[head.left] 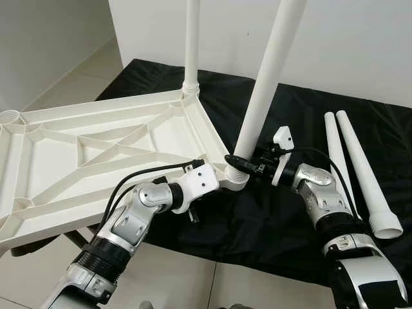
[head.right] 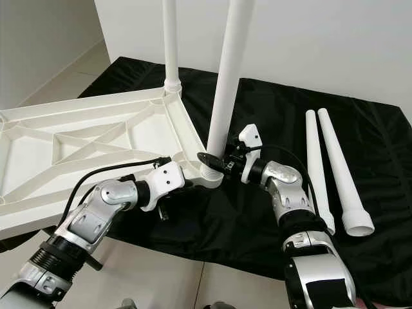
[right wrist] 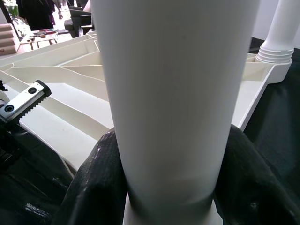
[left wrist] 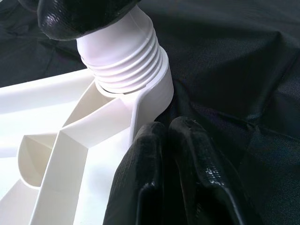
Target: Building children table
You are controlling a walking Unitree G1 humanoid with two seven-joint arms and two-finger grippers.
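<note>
Two silver arms reach forward from the bottom of the head view toward one corner of an upturned white tabletop, which lies ribbed side up, partly on a black cloth and partly past the cloth's left edge over pale floor tiles.

On the left, the left arm bends at the elbow and angles up and to the right. The left gripper has its two black fingers pressed together with nothing between them, their tips touching or nearly touching the round corner socket from below.

A far table leg stands upright in the back corner socket; its top is cut off by the picture's edge.

Just right of the left gripper, the near table leg rises from the near corner socket, its long axis close to vertical and leaning slightly to the right, its ridged lower end seated in the socket. Its top is also cut off.

The right arm comes in from the lower right, forearm angled up and to the left. The right gripper clasps the near table leg low on its shaft, just above the ridges, one black finger on each side.

Farther right, two spare legs lie side by side on the cloth, long axes running away from the robot, wide ends nearest it.
</note>
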